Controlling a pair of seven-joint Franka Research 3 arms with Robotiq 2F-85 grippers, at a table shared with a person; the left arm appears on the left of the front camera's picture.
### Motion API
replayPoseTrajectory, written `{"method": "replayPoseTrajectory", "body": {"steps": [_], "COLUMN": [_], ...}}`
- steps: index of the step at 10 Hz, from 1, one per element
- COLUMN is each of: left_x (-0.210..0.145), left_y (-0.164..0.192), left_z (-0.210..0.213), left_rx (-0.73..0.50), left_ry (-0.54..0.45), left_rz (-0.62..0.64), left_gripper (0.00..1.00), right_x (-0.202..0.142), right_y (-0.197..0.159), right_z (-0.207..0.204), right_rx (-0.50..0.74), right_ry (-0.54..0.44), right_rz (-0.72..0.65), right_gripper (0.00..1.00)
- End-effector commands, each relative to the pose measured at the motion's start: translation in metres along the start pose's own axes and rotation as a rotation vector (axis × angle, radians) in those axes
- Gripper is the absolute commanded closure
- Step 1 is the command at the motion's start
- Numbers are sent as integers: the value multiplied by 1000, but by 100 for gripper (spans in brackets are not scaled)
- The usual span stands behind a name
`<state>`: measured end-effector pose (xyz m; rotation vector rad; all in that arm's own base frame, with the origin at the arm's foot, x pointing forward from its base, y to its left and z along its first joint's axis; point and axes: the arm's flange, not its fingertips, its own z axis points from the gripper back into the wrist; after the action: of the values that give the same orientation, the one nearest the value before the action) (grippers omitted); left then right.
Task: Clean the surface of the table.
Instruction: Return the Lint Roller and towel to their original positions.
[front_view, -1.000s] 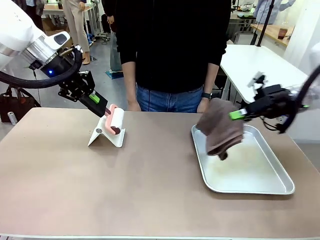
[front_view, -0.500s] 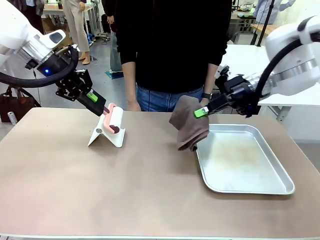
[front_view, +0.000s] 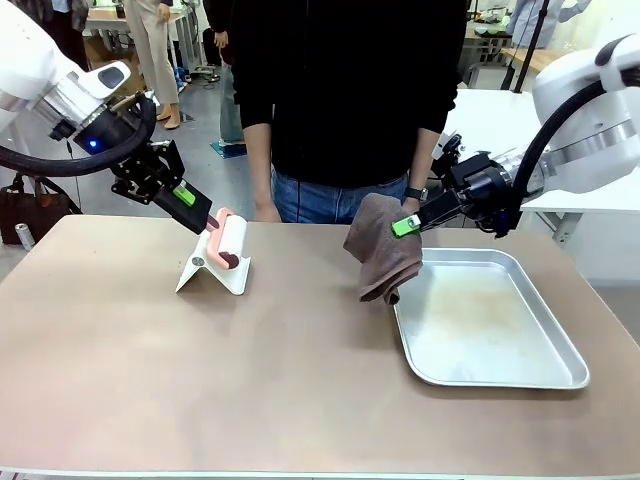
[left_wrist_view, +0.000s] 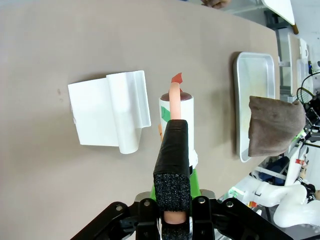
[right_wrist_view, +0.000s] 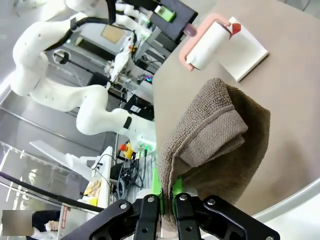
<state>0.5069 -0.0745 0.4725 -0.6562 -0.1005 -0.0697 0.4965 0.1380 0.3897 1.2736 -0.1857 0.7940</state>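
The tan table (front_view: 300, 390) stretches across the front view. My left gripper (front_view: 203, 214) is shut on the pink handle of a lint roller (front_view: 230, 240), whose white roll rests on a white stand (front_view: 213, 274) on the table's left half. From the left wrist, the handle (left_wrist_view: 174, 102) runs between the black-padded fingers (left_wrist_view: 172, 160), with the stand (left_wrist_view: 107, 117) beside the roll. My right gripper (front_view: 406, 226) is shut on a brown towel (front_view: 384, 250), which hangs just above the table beside the tray's left edge. In the right wrist view the towel (right_wrist_view: 215, 145) droops from the gripper (right_wrist_view: 167, 196).
A silver metal tray (front_view: 520, 370) lies on the right half of the table. A person in a black top stands at the far edge, hands (front_view: 266, 212) resting near it. White-topped tables stand behind on the right.
My right gripper carried the towel leftward from over the tray to beside its left edge, then drifted slightly back right. The left gripper shifted a little, still holding the roller handle.
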Motion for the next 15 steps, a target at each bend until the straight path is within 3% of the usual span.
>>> {"method": "replayPoseTrajectory", "body": {"steps": [1, 2, 7, 15], "left_x": [-3, -6, -4, 3], "left_y": [4, 4, 11, 20], "left_z": [-6, -11, -40, -67], "left_rx": [-13, 5, 49, 68], "left_ry": [-9, 5, -35, -16], "left_rz": [14, 16, -2, -10], "left_gripper": [77, 77, 77, 77], "right_x": [3, 6, 12, 6], "right_y": [-8, -17, -38, -52], "right_z": [-16, -32, -82, -81], "right_rx": [-11, -59, -83, -118], "right_ry": [13, 32, 31, 52], "right_rz": [-5, -43, 36, -22], "right_gripper": [92, 92, 92, 92]}}
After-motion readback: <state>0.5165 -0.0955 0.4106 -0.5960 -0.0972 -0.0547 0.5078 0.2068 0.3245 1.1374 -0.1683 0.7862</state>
